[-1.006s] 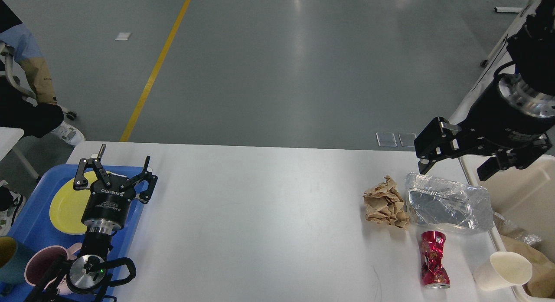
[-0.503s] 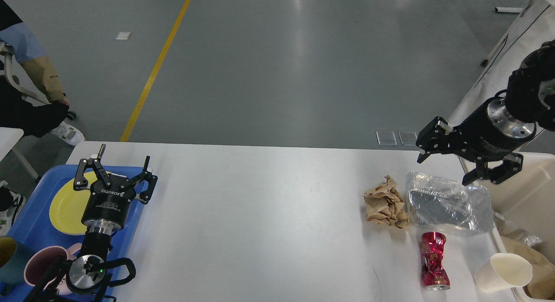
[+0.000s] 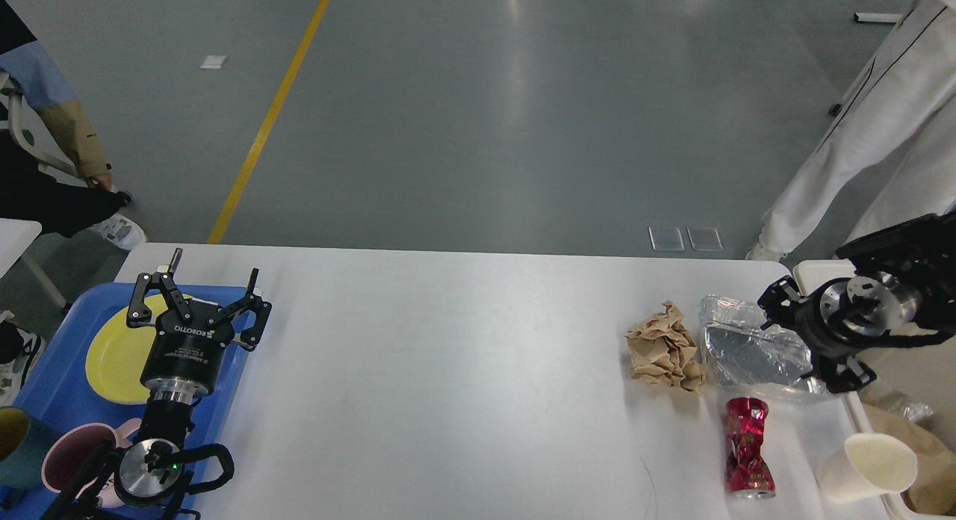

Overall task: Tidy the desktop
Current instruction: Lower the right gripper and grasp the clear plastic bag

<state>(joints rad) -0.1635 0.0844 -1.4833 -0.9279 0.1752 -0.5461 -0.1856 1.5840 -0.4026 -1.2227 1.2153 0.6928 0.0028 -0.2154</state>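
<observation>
Lowered from well above the far edge a second earlier, the right gripper [image 3: 806,341] was still moving down over the crumpled foil tray [image 3: 769,352], fingers spread apart above the tray's right end and not yet closed. The left gripper [image 3: 196,299] hung over the blue tray [image 3: 52,370], fingers apart and empty. On the right part of the white desktop [image 3: 448,370] lay a brown paper wad [image 3: 663,347], a crushed red can [image 3: 747,447] and a paper cup [image 3: 866,468]. The step appeared to be picking up the foil; next would call for closing on it, then carrying it to the beige bin [image 3: 915,356].
</observation>
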